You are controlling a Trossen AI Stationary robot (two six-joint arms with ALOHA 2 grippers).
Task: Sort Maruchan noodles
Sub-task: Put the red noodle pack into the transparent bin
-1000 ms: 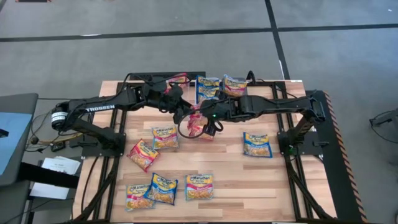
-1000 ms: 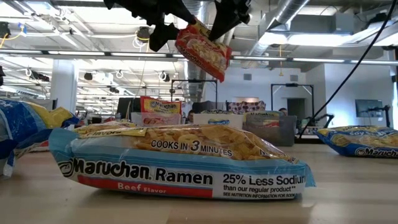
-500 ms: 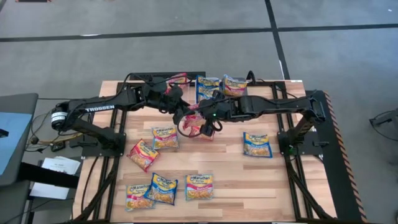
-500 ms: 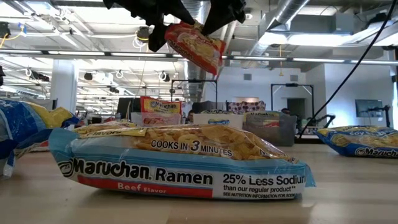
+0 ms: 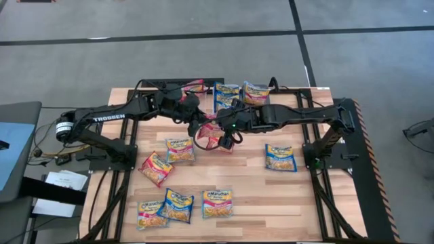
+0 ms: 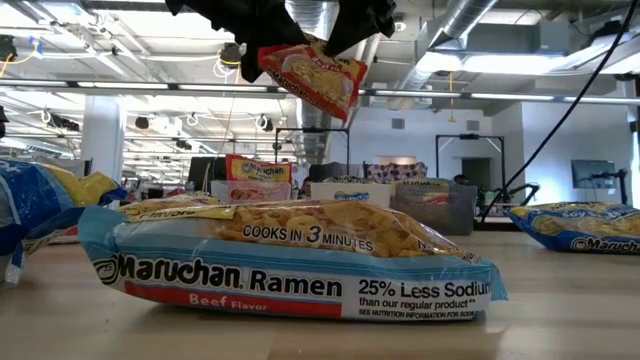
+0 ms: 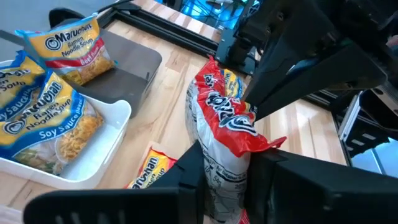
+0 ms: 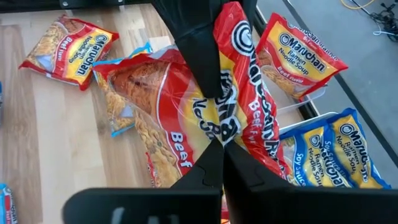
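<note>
Red beef pkt (image 6: 312, 75) midair, clamped by L gripper (image 7: 225, 177) & R gripper (image 8: 219, 146); blue pkts in white bin (image 7: 93, 171) nearby.

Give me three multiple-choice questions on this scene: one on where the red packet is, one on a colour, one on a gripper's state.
1. Where is the red packet?
A. lying flat
B. held in the air
C. inside a bin

2. What colour are the packets in the white bin?
A. blue
B. green
C. purple

3. How is the left gripper?
A. open, far from any packet
B. shut on nothing
C. shut on the red packet

Answers:
1 B: the low view shows it hanging high above the packets that lie flat.
2 A: the left wrist view shows blue packets in that bin.
3 C: its fingers press the red packet from both sides, while the right gripper pinches the same packet.
</note>
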